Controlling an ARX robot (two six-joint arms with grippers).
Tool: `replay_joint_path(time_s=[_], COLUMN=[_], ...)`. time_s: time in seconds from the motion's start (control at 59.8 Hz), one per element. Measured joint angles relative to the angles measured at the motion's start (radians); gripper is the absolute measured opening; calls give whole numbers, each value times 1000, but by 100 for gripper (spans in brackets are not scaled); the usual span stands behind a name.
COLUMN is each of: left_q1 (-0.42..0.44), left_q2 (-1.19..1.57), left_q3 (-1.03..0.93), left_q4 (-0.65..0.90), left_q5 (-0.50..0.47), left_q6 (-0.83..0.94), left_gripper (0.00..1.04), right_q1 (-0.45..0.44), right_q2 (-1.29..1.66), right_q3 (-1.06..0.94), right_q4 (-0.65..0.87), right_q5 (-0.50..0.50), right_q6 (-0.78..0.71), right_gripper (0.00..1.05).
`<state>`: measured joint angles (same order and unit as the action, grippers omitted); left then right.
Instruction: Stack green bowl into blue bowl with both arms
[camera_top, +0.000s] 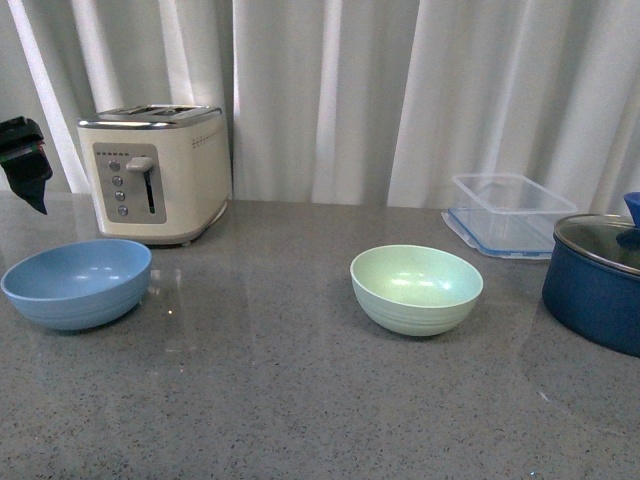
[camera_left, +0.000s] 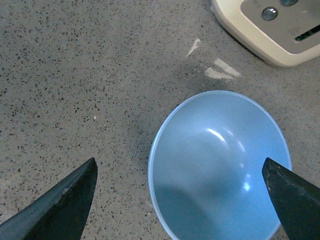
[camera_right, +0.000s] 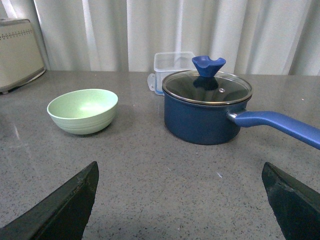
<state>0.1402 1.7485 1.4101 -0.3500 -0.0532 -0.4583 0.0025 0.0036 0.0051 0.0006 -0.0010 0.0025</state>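
The blue bowl (camera_top: 76, 283) rests upright and empty on the grey counter at the left, in front of the toaster. The green bowl (camera_top: 416, 288) stands upright and empty near the counter's middle, apart from it. My left gripper (camera_left: 179, 167) hovers open above the blue bowl (camera_left: 220, 165), one finger over the bare counter, the other over the bowl's inside; only a black part of that arm (camera_top: 24, 160) shows at the front view's left edge. My right gripper (camera_right: 180, 170) is open above bare counter, well back from the green bowl (camera_right: 83, 110), and is out of the front view.
A cream toaster (camera_top: 158, 172) stands behind the blue bowl. A dark navy pot with glass lid (camera_top: 600, 275) sits at the right, its long handle (camera_right: 280, 125) sticking out sideways. A clear plastic container (camera_top: 510, 213) lies behind it. White curtains close off the back.
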Motion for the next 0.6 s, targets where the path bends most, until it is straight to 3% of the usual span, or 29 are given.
replay_joint_path(time_s=[0.335,0.519,0.603], left_q1=[-16,-20,-18], left_q2=[163,177,183], left_q3=[101,101,102], left_q4=[-56,-64,-69], left_q5=[-24,-34,-33], left_q6=[2,13,28], left_gripper=[98,67,47], right_q1=[0,0,0], right_q2=[0,0,0], right_q3=[0,0,0], right_q4=[0,0,0], right_q5=[0,0,0], right_q6=[0,0,0], right_gripper=[95,95,95])
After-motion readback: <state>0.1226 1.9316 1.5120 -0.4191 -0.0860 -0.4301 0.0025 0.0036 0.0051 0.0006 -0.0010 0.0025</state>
